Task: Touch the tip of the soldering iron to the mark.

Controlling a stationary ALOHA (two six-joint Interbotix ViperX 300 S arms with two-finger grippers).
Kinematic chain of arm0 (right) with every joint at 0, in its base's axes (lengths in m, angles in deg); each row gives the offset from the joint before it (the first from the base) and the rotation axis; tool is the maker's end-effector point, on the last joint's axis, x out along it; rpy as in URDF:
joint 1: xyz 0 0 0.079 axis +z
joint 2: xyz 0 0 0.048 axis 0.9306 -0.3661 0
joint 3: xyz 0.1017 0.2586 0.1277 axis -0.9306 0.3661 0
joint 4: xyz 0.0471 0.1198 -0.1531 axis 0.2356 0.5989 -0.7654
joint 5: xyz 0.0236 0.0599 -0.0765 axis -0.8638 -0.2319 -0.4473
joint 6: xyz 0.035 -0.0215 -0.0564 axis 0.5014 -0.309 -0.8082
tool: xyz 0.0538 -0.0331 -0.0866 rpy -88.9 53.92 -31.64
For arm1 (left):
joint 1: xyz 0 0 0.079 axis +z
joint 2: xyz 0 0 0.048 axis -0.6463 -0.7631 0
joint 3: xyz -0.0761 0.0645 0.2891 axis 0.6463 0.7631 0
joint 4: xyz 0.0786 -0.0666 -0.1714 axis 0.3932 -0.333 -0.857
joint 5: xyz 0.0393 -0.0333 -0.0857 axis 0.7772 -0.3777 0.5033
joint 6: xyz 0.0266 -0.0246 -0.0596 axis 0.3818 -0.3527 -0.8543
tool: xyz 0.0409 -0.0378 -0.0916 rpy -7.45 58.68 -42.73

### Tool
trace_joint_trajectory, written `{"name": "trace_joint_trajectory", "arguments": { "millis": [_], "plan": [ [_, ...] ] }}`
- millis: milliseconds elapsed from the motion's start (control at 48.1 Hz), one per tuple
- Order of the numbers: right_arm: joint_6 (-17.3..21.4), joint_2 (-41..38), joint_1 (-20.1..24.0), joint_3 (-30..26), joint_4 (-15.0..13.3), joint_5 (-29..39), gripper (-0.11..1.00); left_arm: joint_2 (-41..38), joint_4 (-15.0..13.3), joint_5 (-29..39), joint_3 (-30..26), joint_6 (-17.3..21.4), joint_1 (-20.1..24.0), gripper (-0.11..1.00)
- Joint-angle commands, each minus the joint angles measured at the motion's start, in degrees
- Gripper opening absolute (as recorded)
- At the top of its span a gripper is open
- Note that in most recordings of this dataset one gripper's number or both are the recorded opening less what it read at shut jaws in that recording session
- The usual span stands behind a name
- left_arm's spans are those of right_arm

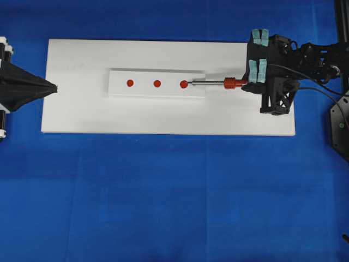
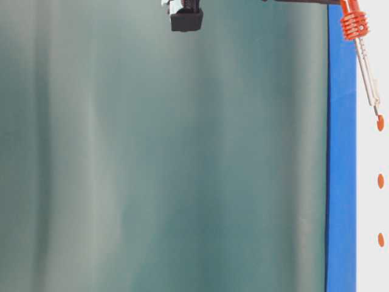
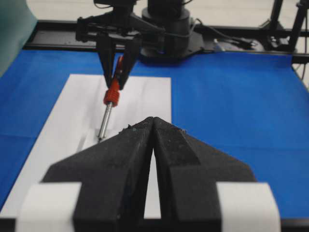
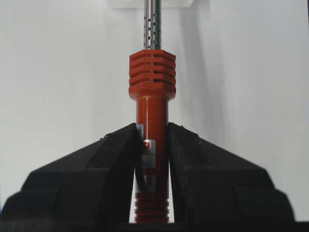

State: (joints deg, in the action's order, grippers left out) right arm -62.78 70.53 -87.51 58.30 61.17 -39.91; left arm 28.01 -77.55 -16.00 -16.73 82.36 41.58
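Blue cloth (image 1: 174, 196) covers the whole table, and on it lies a long white board (image 1: 82, 114) with a raised white strip (image 1: 143, 73) set along its middle. Three red dots sit in a row on that strip; the one nearest the right arm is the mark (image 1: 184, 84). At the back stands a pale grey-green backdrop (image 2: 158, 158). The right gripper (image 4: 152, 145) pinches the red ribbed handle of the soldering iron (image 1: 218, 83), which lies stretched toward the strip, its silver tip at the edge of the mark. The left gripper (image 3: 153, 126) rests at the board's far end, its black fingers pressed together on nothing.
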Motion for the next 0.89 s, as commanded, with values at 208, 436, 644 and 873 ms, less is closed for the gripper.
{"name": "trace_joint_trajectory", "arguments": {
  "millis": [208,436,644,873],
  "plan": [
    [0.09,8.79,-0.18,-3.16,0.00,4.13,0.06,-0.26,0.00,-0.53,-0.88,0.00,0.18,0.02],
    [0.09,14.85,-0.18,-3.08,0.00,5.89,0.06,-0.18,0.00,-0.62,-0.88,0.00,0.18,0.02],
    [0.18,14.77,-0.18,-2.90,-0.09,5.80,0.06,-0.18,0.00,-0.53,-0.88,0.00,0.18,0.02],
    [2.90,15.12,0.44,-2.55,0.97,5.98,0.06,-0.18,0.00,-0.62,-0.88,0.00,0.09,0.02]
  ]
}}
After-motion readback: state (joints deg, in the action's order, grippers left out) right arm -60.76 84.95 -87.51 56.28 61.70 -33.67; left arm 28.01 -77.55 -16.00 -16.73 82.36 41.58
